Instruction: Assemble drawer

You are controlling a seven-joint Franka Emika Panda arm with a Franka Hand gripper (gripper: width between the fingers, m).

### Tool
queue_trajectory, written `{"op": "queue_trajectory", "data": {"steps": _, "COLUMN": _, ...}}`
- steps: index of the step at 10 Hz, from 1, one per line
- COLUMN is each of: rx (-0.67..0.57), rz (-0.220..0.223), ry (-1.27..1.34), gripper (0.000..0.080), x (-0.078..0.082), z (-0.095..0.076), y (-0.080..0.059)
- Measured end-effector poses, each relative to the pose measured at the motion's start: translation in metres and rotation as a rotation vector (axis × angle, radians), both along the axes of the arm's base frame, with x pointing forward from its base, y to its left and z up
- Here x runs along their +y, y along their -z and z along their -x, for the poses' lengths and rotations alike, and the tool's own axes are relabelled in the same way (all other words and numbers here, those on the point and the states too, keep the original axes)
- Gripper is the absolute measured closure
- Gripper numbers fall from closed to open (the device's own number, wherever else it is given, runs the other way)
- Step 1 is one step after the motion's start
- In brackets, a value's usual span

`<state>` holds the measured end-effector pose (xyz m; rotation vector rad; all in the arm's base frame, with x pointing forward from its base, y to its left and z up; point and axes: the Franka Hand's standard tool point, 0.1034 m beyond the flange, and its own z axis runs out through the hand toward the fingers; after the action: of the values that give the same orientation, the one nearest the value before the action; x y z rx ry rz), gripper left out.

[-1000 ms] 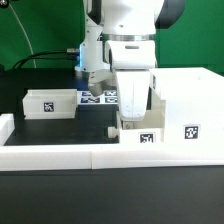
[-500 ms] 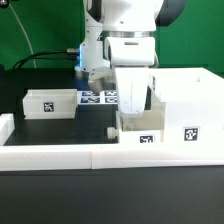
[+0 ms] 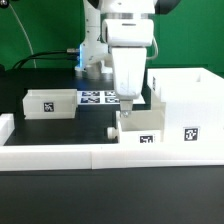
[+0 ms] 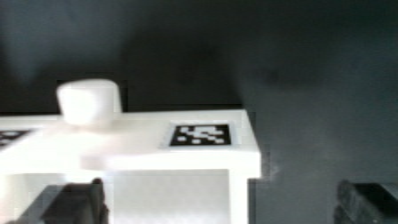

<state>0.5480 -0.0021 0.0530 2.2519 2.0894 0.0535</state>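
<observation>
On the black table (image 3: 60, 130), small tray (image 3: 135, 128) directly beneath the wide-open, empty pincer (image 4: 221, 203), beside the box housing (image 3: 190, 100).

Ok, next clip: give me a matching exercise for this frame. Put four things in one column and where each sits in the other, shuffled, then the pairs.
Things:
1. box housing
2. middle tray
3. left tray
4. marker board

Places:
A. on its own at the exterior view's left
B. flat on the table at the back, near the robot's base
C. at the exterior view's right
D. right below the open gripper, next to the housing

Pairs: 1-C, 2-D, 3-A, 4-B.
</observation>
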Motion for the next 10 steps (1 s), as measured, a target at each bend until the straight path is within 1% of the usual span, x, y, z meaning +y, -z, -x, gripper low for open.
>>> {"op": "queue_trajectory", "data": {"steps": 2, "rx": 0.008, "rz": 0.013, "ry": -0.008, "gripper": 0.015, "x": -0.02, "z": -0.001, "y": -0.004}}
{"op": "queue_trajectory", "data": {"steps": 3, "rx": 0.009, "rz": 0.011, "ry": 0.002, "gripper": 0.015, "x": -0.018, "z": -0.001, "y": -0.003}}
{"op": "queue_trajectory", "data": {"steps": 5, "rx": 0.011, "rz": 0.011, "ry": -0.009, "gripper": 0.015, "x": -0.023, "z": 0.0, "y": -0.003}}
{"op": "queue_trajectory", "data": {"steps": 6, "rx": 0.014, "rz": 0.009, "ry": -0.034, "gripper": 0.015, "x": -0.029, "z": 0.001, "y": -0.001}}
{"op": "queue_trajectory", "data": {"steps": 7, "rx": 0.021, "rz": -0.025, "ry": -0.065, "gripper": 0.015, "x": -0.046, "z": 0.003, "y": 0.007}}
{"op": "queue_trajectory", "data": {"steps": 8, "rx": 0.024, "rz": -0.054, "ry": -0.064, "gripper": 0.015, "x": -0.057, "z": 0.004, "y": 0.011}}
{"op": "queue_trajectory", "data": {"steps": 9, "rx": 0.029, "rz": -0.075, "ry": -0.081, "gripper": 0.015, "x": -0.064, "z": 0.006, "y": 0.015}}
{"op": "queue_trajectory", "data": {"steps": 10, "rx": 0.039, "rz": -0.112, "ry": -0.088, "gripper": 0.015, "x": -0.071, "z": 0.009, "y": 0.019}}
